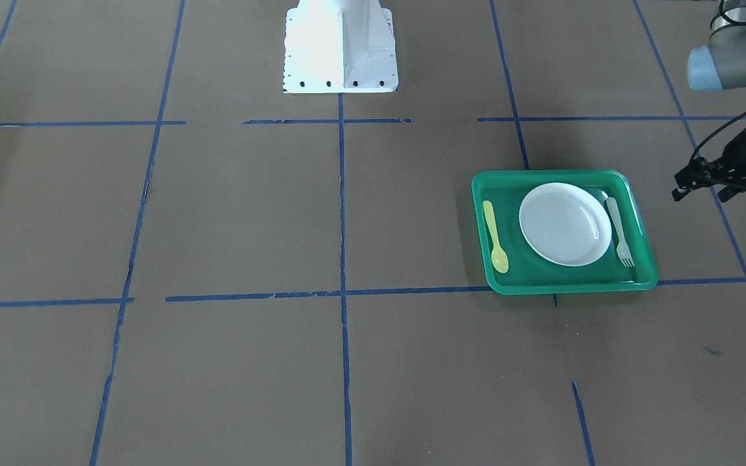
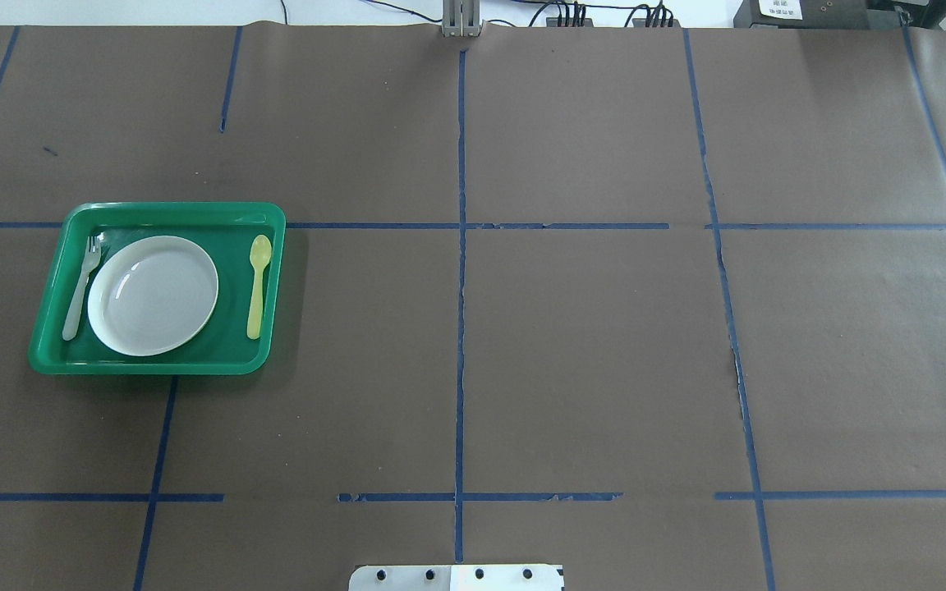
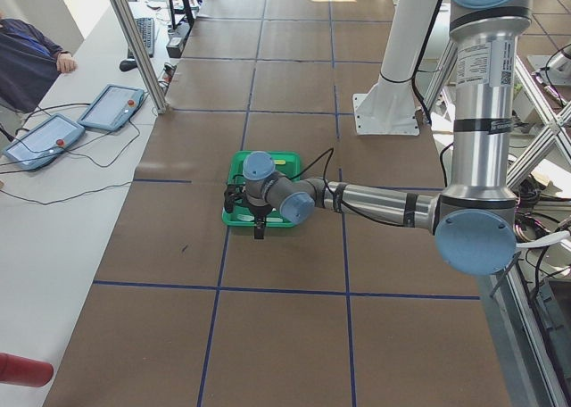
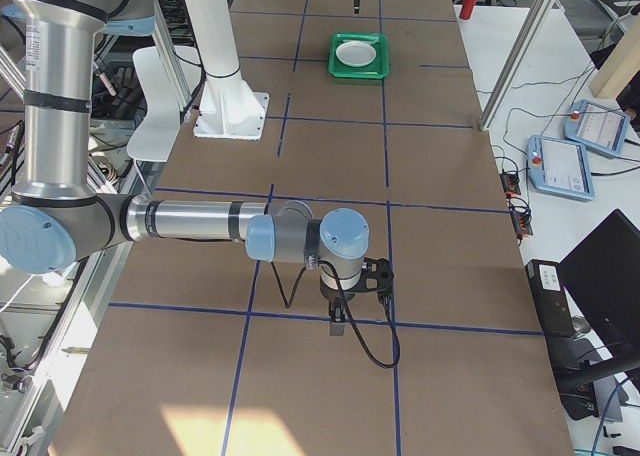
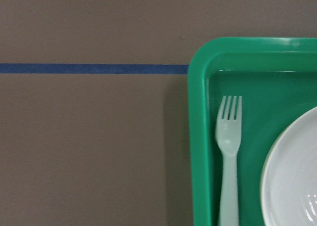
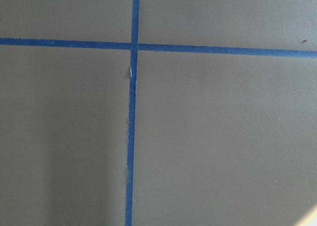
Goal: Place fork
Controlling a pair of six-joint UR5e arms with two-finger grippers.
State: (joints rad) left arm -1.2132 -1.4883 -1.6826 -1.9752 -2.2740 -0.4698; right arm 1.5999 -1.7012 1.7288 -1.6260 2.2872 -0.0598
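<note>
The pale translucent fork (image 1: 619, 233) lies flat in the green tray (image 1: 567, 285), along its side next to the white plate (image 1: 564, 223), tines toward the far edge. It also shows in the overhead view (image 2: 79, 291) and the left wrist view (image 5: 228, 156). My left gripper (image 1: 676, 184) hangs empty just outside the tray on the fork's side, jaws apart. My right gripper (image 4: 338, 326) hovers over bare table far from the tray. It shows only in the exterior right view, with its jaws apart.
A yellow spoon (image 1: 495, 236) lies in the tray on the plate's other side. The robot's white base (image 1: 340, 48) stands at the table's near edge. Blue tape lines (image 2: 461, 246) cross the brown table cover.
</note>
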